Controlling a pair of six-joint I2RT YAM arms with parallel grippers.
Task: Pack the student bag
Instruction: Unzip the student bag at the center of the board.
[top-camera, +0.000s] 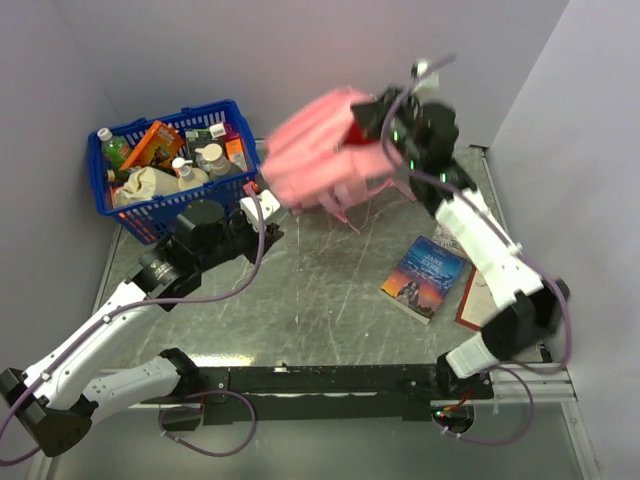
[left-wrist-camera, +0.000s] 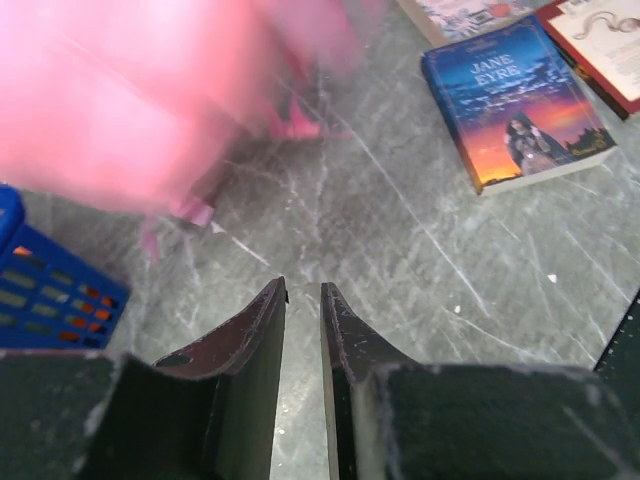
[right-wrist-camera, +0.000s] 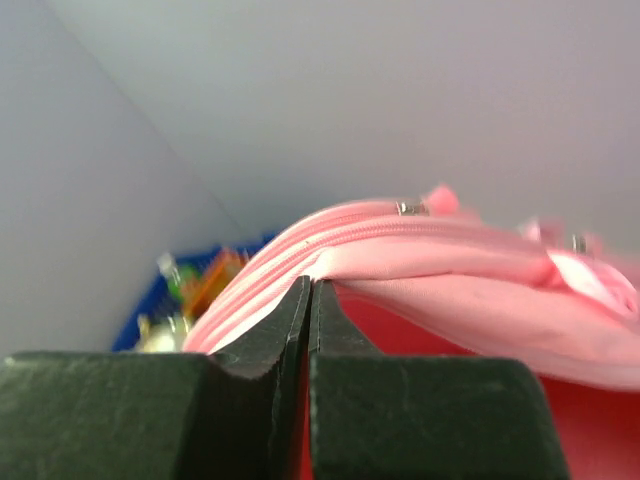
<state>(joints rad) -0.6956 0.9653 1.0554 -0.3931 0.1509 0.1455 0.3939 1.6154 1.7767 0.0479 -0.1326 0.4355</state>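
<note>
Left gripper (left-wrist-camera: 303, 290): jaws a slit apart, empty, well above the grey marbled table (top-camera: 320, 300). Blue paperback "Jane Eyre" book (top-camera: 425, 275) lies flat on the right, unpacked. Further back, right gripper (right-wrist-camera: 310, 285) is clamped on the zipper edge of the large soft pink fabric student bag (top-camera: 315, 150), which hangs blurred above the far table, beside the blue plastic basket (top-camera: 165, 170) of groceries. Step looks like presenting the opening. Next: spread the mouth, left arm fetches an item.

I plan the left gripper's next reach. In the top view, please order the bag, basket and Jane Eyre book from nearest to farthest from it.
1. The bag, beyond the left gripper, and the basket, at its left: too close to call.
2. Jane Eyre book, far right.
</note>
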